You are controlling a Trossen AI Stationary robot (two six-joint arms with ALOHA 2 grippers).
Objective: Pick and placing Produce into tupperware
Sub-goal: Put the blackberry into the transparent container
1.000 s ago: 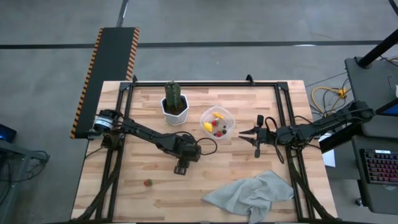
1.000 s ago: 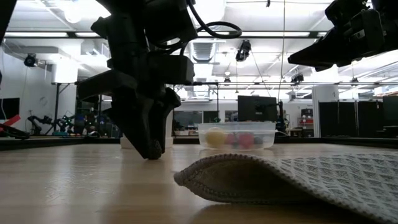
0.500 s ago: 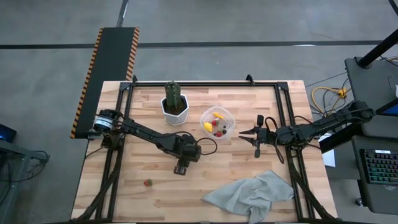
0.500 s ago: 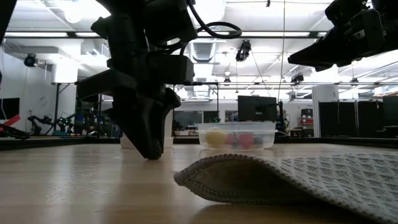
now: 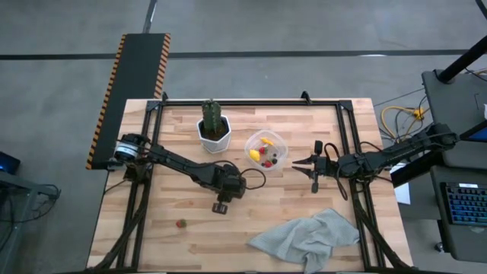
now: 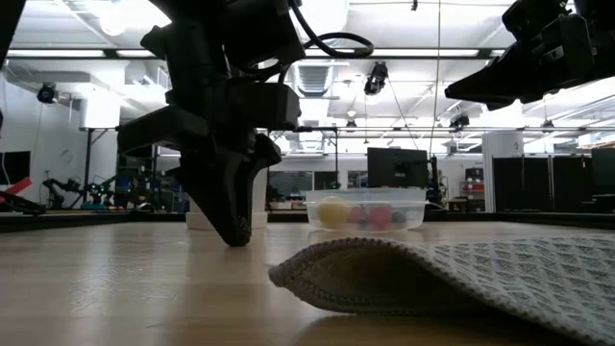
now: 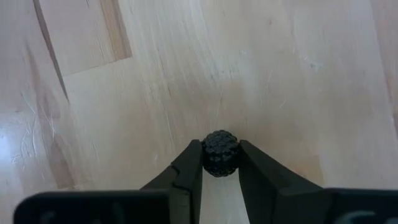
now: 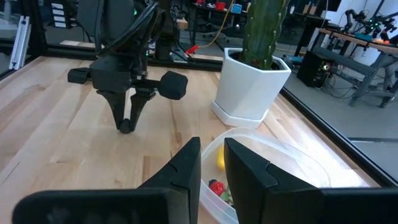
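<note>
A small dark berry (image 7: 220, 151) lies on the wooden table, and my left gripper (image 5: 219, 207) stands over it with its fingers shut on it. The clear tupperware (image 5: 283, 143) sits right of the white plant pot (image 5: 214, 133) and holds yellow, red and dark produce pieces. A red strawberry piece (image 5: 181, 224) lies on the table nearer the front left. My right gripper (image 5: 295, 163) hovers just right of the tupperware, above the table, a narrow gap between its fingers (image 8: 186, 163) and nothing in it. My left gripper pinches the berry's two opposite sides (image 7: 208, 155) between its two fingertips. The fingers come from above, pointing down. The berry rests on the table top.
A grey knitted cloth (image 5: 308, 237) lies crumpled at the front right. The white hexagonal pot with a cactus stands at the back, left of the tupperware. Black frame rails run along the table's edges. Bare wood lies between the left gripper and the tupperware.
My left gripper has shut its fingers onto the dark berry while staying in place over the table. The berry has stayed on the table. The right arm has kept still.
</note>
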